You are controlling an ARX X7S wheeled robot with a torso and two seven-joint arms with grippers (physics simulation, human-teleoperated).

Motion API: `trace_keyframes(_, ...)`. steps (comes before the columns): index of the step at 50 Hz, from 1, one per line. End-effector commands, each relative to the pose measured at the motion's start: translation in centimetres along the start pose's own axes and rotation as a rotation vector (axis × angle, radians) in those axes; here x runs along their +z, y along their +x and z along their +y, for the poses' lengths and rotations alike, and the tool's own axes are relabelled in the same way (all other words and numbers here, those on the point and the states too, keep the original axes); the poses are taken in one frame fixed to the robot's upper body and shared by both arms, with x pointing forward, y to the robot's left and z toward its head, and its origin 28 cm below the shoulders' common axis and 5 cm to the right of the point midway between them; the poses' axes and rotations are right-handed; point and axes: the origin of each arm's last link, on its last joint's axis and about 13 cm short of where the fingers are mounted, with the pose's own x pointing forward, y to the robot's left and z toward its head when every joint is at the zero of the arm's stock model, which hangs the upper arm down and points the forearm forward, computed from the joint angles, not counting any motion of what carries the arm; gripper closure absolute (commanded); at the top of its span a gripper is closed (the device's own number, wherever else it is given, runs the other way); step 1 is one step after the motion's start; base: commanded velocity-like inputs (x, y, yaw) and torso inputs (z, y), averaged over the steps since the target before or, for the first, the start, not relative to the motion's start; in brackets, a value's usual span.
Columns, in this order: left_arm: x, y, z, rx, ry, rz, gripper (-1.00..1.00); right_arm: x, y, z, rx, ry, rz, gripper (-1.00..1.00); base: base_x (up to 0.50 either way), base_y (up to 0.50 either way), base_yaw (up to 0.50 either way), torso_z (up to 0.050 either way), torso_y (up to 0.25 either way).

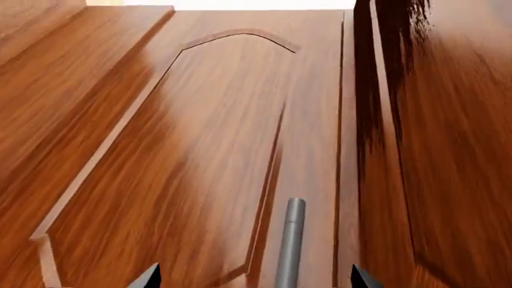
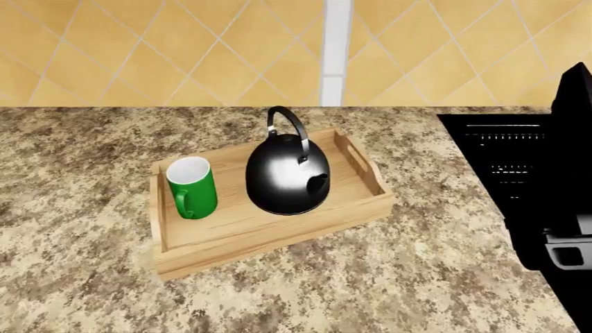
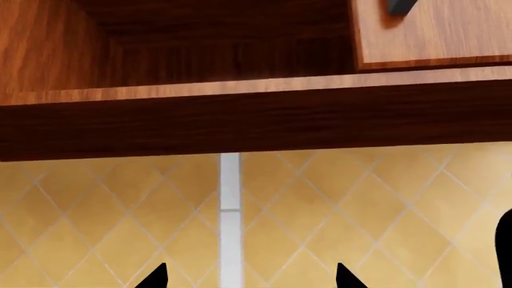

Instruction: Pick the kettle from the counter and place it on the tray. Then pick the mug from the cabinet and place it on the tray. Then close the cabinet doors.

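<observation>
Kettle [image 2: 287, 177] & mug [image 2: 191, 188] upright on tray [image 2: 268, 236], desk [image 2: 83, 277]; L gripper [image 1: 254, 279] + R gripper [image 3: 249, 277] both w/ jaws apart, nothing between.

Your left wrist camera faces a glossy reddish-brown wooden cabinet door [image 1: 216, 156] with an arch-topped recessed panel, which fills most of the frame. A slim grey metal bar handle [image 1: 291, 243] stands on the door's stile between the two dark fingertips [image 1: 148, 277] of your left gripper [image 1: 254, 279], whose jaws are spread apart. A second, darker door [image 1: 440, 144] lies beside it.
</observation>
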Motion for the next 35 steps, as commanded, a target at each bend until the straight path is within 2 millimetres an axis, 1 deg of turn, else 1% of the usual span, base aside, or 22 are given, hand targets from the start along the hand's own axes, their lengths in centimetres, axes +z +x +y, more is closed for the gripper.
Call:
trace_keyframes(1, 3.8, 1.0, -6.8, -0.21, -0.107, 0.032, -1.0, -0.1, -0.5, -0.3, -0.002, 0.001, -0.006, -1.0, 0.0, 0.0, 0.0, 0.0, 0.0)
trace_keyframes(6, 3.4, 1.1, -8.8, -0.276, -0.201, 0.095, -1.0, -0.3, -0.6, -0.4, -0.001, 0.004, 0.0, -1.0, 0.0, 0.0, 0.0, 0.0, 0.0)
trace_keyframes(13, 2.8, 0.7, -11.4, -0.368, -0.233, 0.164, -1.0, -0.3, -1.0, -0.7, -0.006, 0.006, -0.004, -1.0, 0.0, 0.0, 0.0, 0.002, 0.001)
trace_keyframes(19, 1.2, 0.4, -13.3, -0.433, -0.237, 0.223, -1.0, 0.0, -1.4, -1.0, -0.007, 0.001, -0.026, -1.0, 0.0, 0.0, 0.0, 0.002, 0.0)
trace_keyframes(22, 0.6, 0.1, -14.0, -0.465, -0.251, 0.25, -1.0, -0.2, -1.5, -1.1, -0.006, -0.007, -0.025, -1.0, 0.0, 0.0, 0.0, 0.0, 0.0)
trace_keyframes(25, -0.3, 0.0, -14.9, -0.503, -0.23, 0.271, -1.0, -0.3, -1.7, -1.1, -0.01, -0.003, -0.023, -1.0, 0.0, 0.0, 0.0, 0.0, 0.0)
trace_keyframes(31, 0.3, 0.0, -16.8, -0.561, -0.24, 0.284, -1.0, -0.7, -1.8, -1.1, -0.013, 0.001, -0.018, -1.0, 0.0, 0.0, 0.0, 0.0, 0.0)
trace_keyframes(35, 0.4, -0.7, -17.8, -0.608, -0.242, 0.293, -1.0, -0.8, -2.1, -1.2, -0.019, 0.001, -0.018, -1.0, 0.0, 0.0, 0.0, 0.0, 0.0)
